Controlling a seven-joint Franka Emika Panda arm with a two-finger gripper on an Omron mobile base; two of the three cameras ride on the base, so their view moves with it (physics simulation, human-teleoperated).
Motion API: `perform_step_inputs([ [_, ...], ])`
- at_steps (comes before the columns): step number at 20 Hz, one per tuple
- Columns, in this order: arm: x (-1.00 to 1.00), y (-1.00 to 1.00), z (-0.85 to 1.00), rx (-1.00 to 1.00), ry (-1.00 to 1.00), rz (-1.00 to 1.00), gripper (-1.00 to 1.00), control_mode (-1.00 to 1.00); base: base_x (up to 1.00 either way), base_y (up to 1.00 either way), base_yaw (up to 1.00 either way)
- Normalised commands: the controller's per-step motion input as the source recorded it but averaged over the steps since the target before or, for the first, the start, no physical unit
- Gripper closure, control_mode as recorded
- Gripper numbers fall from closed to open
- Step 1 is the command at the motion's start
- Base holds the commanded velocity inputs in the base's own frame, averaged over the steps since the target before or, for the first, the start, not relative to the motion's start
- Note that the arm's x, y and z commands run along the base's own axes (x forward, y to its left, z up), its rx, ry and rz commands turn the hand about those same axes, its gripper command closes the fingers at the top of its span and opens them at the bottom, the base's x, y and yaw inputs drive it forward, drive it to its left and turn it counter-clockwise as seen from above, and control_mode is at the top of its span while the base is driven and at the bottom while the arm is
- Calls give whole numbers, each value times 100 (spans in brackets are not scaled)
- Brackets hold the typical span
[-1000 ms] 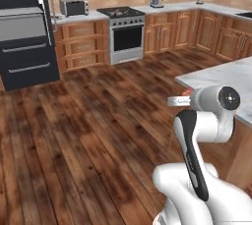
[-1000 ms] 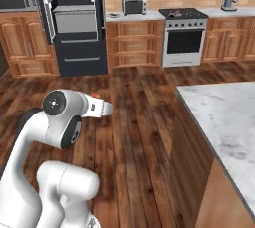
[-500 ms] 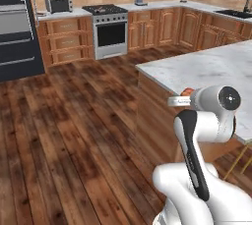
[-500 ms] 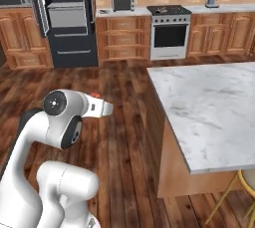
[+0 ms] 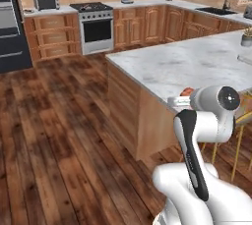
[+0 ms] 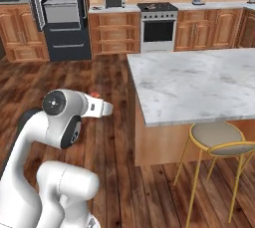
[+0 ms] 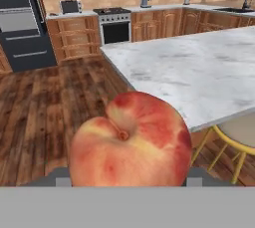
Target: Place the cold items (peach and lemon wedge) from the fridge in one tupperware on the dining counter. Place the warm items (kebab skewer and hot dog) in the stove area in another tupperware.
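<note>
Jaws grip the peach [image 7: 130, 140] between them.

No readable text, labels or numbers — anywhere

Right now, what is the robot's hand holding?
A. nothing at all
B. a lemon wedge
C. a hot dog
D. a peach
D: in the hand view a round red and yellow peach with a stem dimple sits right between the fingertips of the gripper, in front of the marble dining counter.
</note>
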Motion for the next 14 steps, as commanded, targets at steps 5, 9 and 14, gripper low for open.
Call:
perform_step_inputs([
  [5, 0, 0, 0, 0, 0, 0, 100, 100, -47, -100, 0],
  [9, 0, 0, 0, 0, 0, 0, 100, 100, -5, -100, 0],
  [14, 0, 0, 0, 0, 0, 0, 100, 100, 5, -100, 0],
])
